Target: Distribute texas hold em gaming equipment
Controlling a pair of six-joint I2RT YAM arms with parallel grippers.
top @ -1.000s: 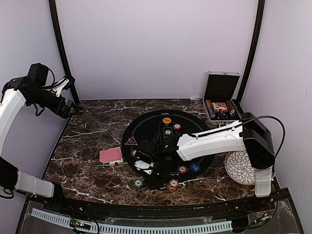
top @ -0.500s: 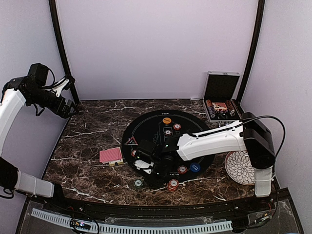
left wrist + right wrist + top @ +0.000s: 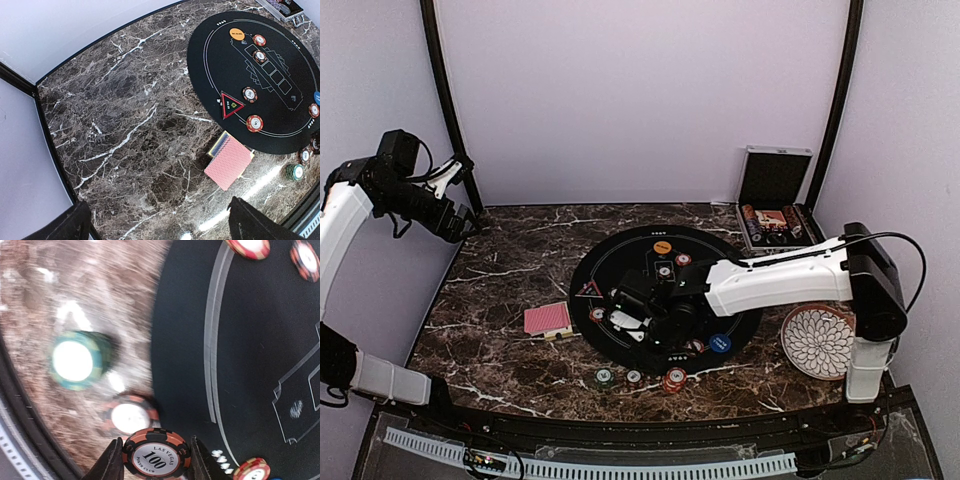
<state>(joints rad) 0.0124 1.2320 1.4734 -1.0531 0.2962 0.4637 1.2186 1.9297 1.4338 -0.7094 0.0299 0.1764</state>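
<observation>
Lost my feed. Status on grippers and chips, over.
Right gripper shut on red 100 chip, at black mat edge. Left gripper open, empty, raised far left. Green chip stack and loose red chip close below; nothing blocking.

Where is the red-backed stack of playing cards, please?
Top view: the cards lie on the marble, left of the black round mat, beside the triangular marker.

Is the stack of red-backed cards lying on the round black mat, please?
No, the cards lie on the marble table, just outside the edge of the black mat.
</observation>
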